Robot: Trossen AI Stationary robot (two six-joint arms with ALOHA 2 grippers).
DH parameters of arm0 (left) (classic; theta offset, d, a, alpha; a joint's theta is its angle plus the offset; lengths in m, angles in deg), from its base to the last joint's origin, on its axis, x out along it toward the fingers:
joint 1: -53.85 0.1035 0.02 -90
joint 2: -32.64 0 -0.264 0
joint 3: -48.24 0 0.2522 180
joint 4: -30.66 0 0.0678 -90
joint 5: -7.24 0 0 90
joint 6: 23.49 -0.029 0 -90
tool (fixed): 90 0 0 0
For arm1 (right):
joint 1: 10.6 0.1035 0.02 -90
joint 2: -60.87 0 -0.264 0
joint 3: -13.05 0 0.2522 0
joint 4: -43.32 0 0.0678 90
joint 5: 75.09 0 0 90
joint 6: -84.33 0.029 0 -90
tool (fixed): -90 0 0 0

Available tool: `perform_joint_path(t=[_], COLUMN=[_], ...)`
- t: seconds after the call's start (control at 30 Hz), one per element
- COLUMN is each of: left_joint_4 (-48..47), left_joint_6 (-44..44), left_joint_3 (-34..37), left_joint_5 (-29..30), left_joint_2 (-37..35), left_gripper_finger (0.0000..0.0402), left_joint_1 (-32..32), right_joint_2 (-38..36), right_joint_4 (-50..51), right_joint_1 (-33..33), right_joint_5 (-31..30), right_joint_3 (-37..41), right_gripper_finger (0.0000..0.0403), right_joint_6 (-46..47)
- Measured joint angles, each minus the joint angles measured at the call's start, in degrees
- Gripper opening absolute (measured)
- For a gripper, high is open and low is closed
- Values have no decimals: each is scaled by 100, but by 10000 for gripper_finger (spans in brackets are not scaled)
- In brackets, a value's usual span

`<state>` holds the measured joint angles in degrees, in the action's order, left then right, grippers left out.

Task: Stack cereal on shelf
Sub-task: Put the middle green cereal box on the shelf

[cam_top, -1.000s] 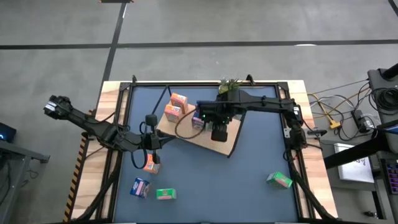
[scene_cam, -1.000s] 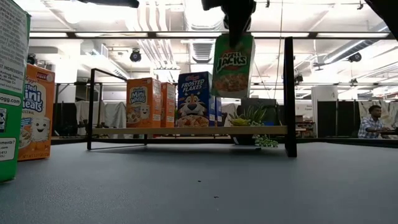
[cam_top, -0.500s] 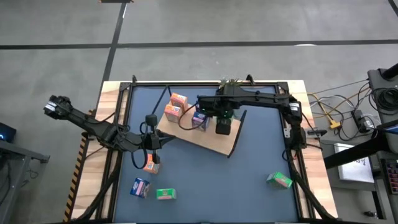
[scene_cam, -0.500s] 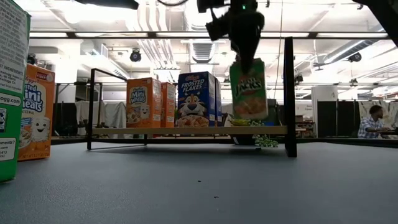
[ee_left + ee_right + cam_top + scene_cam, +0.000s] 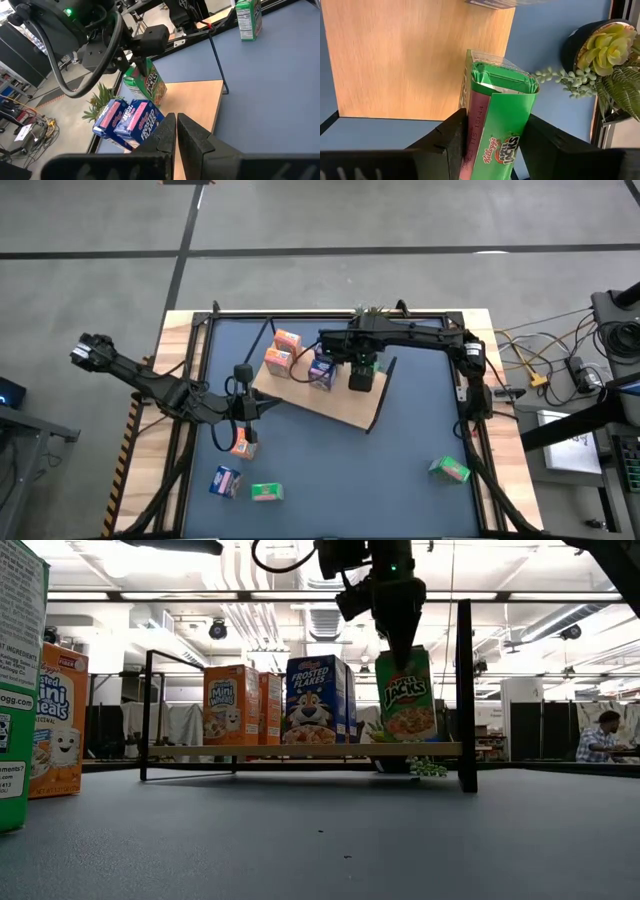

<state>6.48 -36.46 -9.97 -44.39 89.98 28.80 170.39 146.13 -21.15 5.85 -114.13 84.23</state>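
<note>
The right gripper (image 5: 398, 638) clasped a green cereal box (image 5: 406, 695) upright on the shelf (image 5: 345, 402); left gripper (image 5: 176, 131), jaws pressed together, waited at nine o'clock.

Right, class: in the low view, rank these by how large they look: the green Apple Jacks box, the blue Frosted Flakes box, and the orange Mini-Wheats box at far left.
1. Orange Mini-Wheats box at far left, though nearness inflates it.
2. Blue Frosted Flakes box.
3. Green Apple Jacks box, close behind and possibly farther back.
</note>
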Motion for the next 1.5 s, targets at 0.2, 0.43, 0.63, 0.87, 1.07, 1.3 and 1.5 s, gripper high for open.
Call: perform_joint_path(t=[0.2,0.43,0.63,0.87,1.07,1.3,1.5], left_joint_4=[1,5,9,9,4,-10,-9], left_joint_6=[-2,-2,-2,-2,-2,12,17], left_joint_3=[0,0,0,0,0,0,0], left_joint_5=[0,0,0,0,0,0,0], left_joint_2=[0,0,0,0,0,0,0], left_gripper_finger=[0,0,0,0,0,0,0], left_joint_1=[2,2,1,2,1,2,0], right_joint_2=[0,-2,-97,-314,-306,-299,-298], right_joint_4=[-124,-112,88,44,-413,-866,-944], right_joint_1=[0,0,5,13,3,-33,-49], right_joint_5=[1,-2,1,107,0,-9,-127], right_joint_3=[74,89,-236,-543,-382,-109,292], right_gripper_finger=[183,217,218,164,55,13,13], right_joint_6=[1,2,179,255,-102,-278,-138])
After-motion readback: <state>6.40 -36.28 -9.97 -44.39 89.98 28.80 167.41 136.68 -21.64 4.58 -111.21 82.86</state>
